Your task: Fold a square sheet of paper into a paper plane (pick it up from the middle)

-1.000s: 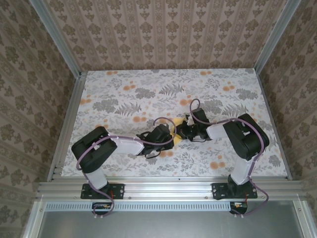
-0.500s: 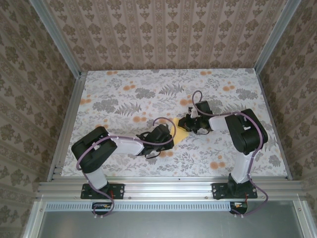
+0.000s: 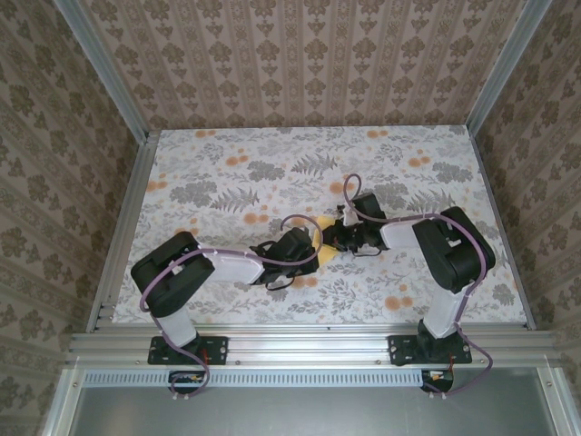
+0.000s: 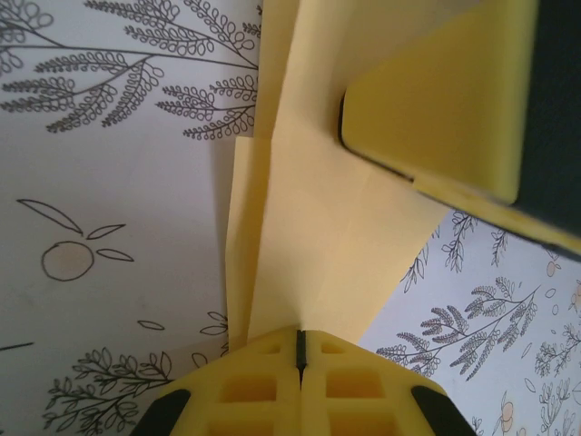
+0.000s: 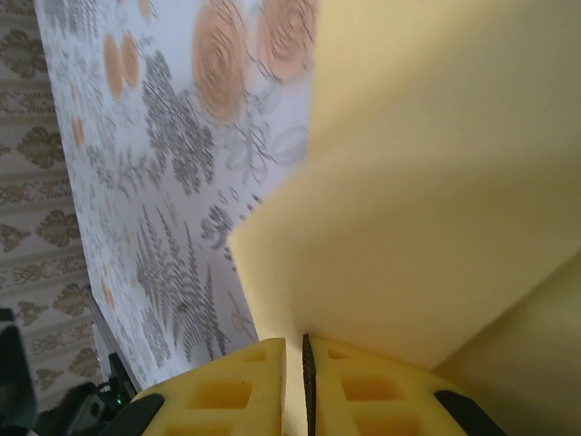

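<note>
The yellow paper (image 3: 324,243) sits mid-counter (image 3: 218,182) between your 2 arms, partly folded. The left wrist view shows creases on the paper (image 4: 318,227), but no dart shape yet, so I'd say you're mid-fold. Your left end effector (image 4: 300,341) is pressed shut on the near edge. The right end effector (image 5: 304,350) looks nearly closed, at a flap of the paper (image 5: 436,182). I reckon the next move needs that flap lined up on the crease while the left anchors. Compared with half a second back, the right end effector (image 3: 340,238) has swung in closer and covers more of the yellow.
</note>
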You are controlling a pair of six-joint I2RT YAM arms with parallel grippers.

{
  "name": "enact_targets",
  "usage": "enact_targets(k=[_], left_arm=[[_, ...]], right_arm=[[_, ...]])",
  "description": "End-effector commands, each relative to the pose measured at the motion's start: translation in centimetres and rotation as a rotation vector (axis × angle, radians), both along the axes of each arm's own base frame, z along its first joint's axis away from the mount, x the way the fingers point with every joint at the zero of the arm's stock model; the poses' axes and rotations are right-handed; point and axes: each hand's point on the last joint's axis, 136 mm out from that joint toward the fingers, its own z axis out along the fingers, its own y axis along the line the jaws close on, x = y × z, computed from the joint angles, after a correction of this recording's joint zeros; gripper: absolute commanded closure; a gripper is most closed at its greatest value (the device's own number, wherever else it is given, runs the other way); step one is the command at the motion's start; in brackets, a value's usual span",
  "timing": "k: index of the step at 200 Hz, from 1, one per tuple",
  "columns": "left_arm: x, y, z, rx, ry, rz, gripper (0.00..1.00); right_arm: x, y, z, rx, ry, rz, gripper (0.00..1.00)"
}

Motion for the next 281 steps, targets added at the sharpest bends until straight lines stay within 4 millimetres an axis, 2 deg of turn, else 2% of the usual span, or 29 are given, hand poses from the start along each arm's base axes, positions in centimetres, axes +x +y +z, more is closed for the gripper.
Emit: enact_targets(k=[1,50,90,130,177,201,223,243,263,281], left_arm=[[-3.8,3.9,-4.8,0.196,0.162,-0.033,1.00],[-4.5,4.4,-5.3,0.202,0.189,-0.036,1.00],[-4.9,4.4,-6.0,0.197,0.212,-0.042,1.00],[-5.0,4.4,-6.1,0.199,0.214,-0.048,1.00],[-5.0,4.3,-6.0,0.197,0.213,-0.051,1.00],[-4.8,4.0,-5.7,0.194,0.207,-0.056,1.00],[-4.5,3.4,-4.7,0.178,0.187,-0.070,1.00],[-3.5,2.3,-2.6,0.142,0.137,-0.086,1.00],[-1.9,0.9,0.8,0.084,0.062,-0.097,0.93],[-0.5,0.4,4.1,0.030,-0.008,-0.081,0.83]], right_arm=[[0.1,-0.6,-0.7,-0.028,0.007,0.007,0.84],[3.6,-3.7,-2.1,-0.138,-0.015,-0.078,0.85],[6.2,-5.6,-2.2,-0.162,-0.025,-0.153,0.84],[8.4,-7.2,-1.7,-0.169,-0.041,-0.223,0.84],[10.2,-8.2,-1.8,-0.149,-0.040,-0.269,0.84],[11.2,-8.4,-0.2,-0.135,-0.072,-0.273,0.84],[11.7,-8.6,2.7,-0.136,-0.130,-0.271,0.83],[11.1,-8.7,5.0,-0.133,-0.164,-0.267,0.81],[9.2,-8.3,6.1,-0.122,-0.175,-0.256,0.76],[6.7,-7.8,5.7,-0.138,-0.153,-0.231,0.70]])
